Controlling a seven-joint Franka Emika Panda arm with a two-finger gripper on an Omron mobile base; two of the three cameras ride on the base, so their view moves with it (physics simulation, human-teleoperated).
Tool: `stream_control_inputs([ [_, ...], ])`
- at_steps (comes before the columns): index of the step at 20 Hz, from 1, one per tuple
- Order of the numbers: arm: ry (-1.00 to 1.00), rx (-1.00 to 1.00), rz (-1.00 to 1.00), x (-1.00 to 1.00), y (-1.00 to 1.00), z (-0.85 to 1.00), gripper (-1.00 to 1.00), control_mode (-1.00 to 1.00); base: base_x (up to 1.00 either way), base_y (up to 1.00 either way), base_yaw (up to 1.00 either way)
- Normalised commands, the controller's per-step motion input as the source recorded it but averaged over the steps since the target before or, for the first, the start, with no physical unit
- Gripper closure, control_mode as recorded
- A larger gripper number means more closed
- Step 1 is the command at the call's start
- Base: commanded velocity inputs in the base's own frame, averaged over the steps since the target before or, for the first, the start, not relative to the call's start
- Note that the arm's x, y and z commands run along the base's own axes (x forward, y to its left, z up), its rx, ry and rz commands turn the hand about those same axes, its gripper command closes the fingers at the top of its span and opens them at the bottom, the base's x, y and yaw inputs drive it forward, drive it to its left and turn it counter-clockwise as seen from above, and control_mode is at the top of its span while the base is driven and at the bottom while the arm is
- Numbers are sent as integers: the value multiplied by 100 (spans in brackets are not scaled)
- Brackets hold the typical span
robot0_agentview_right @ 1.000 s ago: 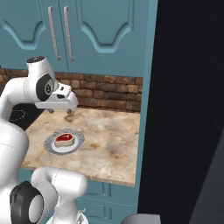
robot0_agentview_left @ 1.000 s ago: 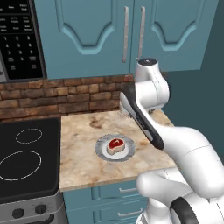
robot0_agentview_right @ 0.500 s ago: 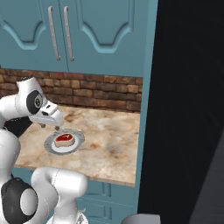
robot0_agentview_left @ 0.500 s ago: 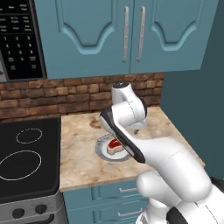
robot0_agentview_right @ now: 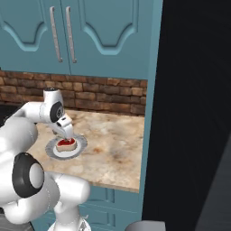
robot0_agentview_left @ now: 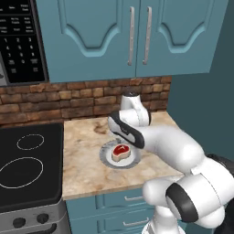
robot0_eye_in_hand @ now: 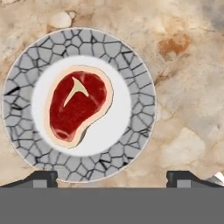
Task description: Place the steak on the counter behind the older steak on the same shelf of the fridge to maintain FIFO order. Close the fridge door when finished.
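The steak (robot0_eye_in_hand: 76,107), a thick red chunk with a cream fat rim, lies on a round grey-patterned plate (robot0_eye_in_hand: 131,52) on the tan marbled counter (robot0_eye_in_hand: 183,109). In the base views the steak (robot0_agentview_left: 120,151) (robot0_agentview_right: 66,144) sits mid-counter (robot0_agentview_left: 84,155). My gripper (robot0_eye_in_hand: 111,179) hangs just above the steak, open, with its fingertips (robot0_eye_in_hand: 43,177) wide apart and nothing between them. From the right base view the gripper (robot0_agentview_right: 67,134) is right over the steak. The fridge (robot0_agentview_right: 194,99) is a dark mass at the right. The older steak and the shelf are out of view.
A black stovetop (robot0_agentview_left: 25,164) borders the counter on the left, under a microwave (robot0_agentview_left: 20,41). Teal upper cabinets (robot0_agentview_left: 128,36) hang over the brick backsplash (robot0_agentview_left: 55,103). The counter (robot0_agentview_right: 113,144) has bare room between the plate (robot0_agentview_right: 80,145) and the fridge.
The arm has swung down and toward the plate. The gripper went from high beside the backsplash to just above the steak. The steak and plate have not moved.
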Motion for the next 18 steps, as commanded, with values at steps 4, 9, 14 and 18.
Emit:
stream_control_inputs([
  [4, 0, 5, -25, 9, 8, -32, -100, -100, 0, 0, 0],
  [9, 4, 0, -14, 1, 1, -17, -100, -100, 0, 0, 0],
  [14, 3, -5, -2, 17, 13, -28, -100, -100, 0, 0, 0],
  [18, 0, -2, 0, 20, 31, -27, -100, -100, 0, 0, 0],
])
